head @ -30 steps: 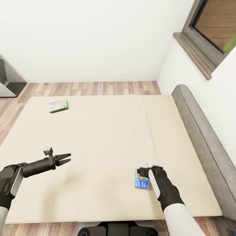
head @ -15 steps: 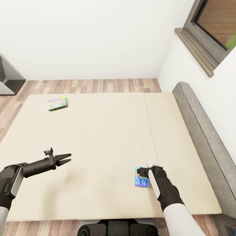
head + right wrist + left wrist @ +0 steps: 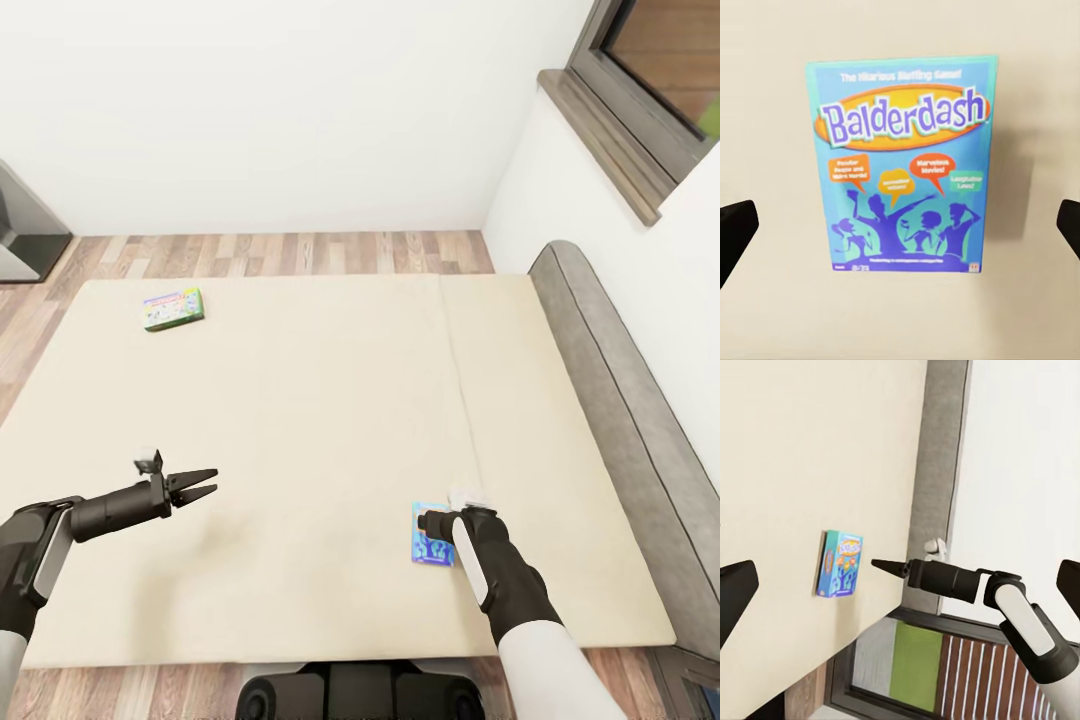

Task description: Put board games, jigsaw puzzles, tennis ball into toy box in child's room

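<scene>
Blue board game flat on bed, right tool spread above it.

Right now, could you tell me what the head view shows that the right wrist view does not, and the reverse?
The head view alone shows the green game far across the bed, the open left gripper, the headboard and the floor. The right wrist view alone makes the blue game's "Balderdash" title readable, with a dark fingertip at each side edge, apart from the box. Both show the blue game lying flat on the bed.
</scene>
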Controlling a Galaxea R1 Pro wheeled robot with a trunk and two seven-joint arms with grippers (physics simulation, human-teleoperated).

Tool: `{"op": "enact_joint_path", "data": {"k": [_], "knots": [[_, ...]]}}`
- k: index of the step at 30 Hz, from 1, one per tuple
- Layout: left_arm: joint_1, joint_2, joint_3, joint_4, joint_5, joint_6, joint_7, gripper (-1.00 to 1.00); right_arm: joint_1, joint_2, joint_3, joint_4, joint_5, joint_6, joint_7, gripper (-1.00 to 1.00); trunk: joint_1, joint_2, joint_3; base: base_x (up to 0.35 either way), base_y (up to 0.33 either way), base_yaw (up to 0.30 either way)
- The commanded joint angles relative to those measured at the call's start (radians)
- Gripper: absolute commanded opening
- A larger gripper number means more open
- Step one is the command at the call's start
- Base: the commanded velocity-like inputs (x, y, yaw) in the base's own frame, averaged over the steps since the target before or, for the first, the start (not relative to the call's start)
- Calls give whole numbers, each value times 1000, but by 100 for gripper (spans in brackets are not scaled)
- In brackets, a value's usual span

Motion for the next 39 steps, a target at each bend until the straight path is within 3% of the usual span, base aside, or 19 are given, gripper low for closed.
{"op": "enact_joint_path", "data": {"k": [1, 7, 14, 25, 39], "knots": [[0, 0, 0, 0, 2, 9, -1, 100, 0, 1, -2, -1, -5, 4, -5, 100, 0, -2, -3, 0, 0, 0], [0, -15, -16, 1, 2, 8, 2, 100, -10, 1, -2, -11, -4, 19, -5, 100, 0, -2, -13, 0, 0, 0], [0, -21, -23, 1, 1, 8, 4, 100, -86, -1, -3, -35, -2, 135, -3, 100, 0, -2, -24, 0, 0, 0], [0, -21, -24, 1, 1, 8, 3, 100, -197, -2, -5, -28, -3, 234, -6, 100, 0, -2, -42, 0, 0, 0], [0, -21, -24, 1, 0, 8, 3, 100, -218, -5, -5, 65, -3, 220, -10, 100, 0, -2, -65, 0, 0, 0]]}}
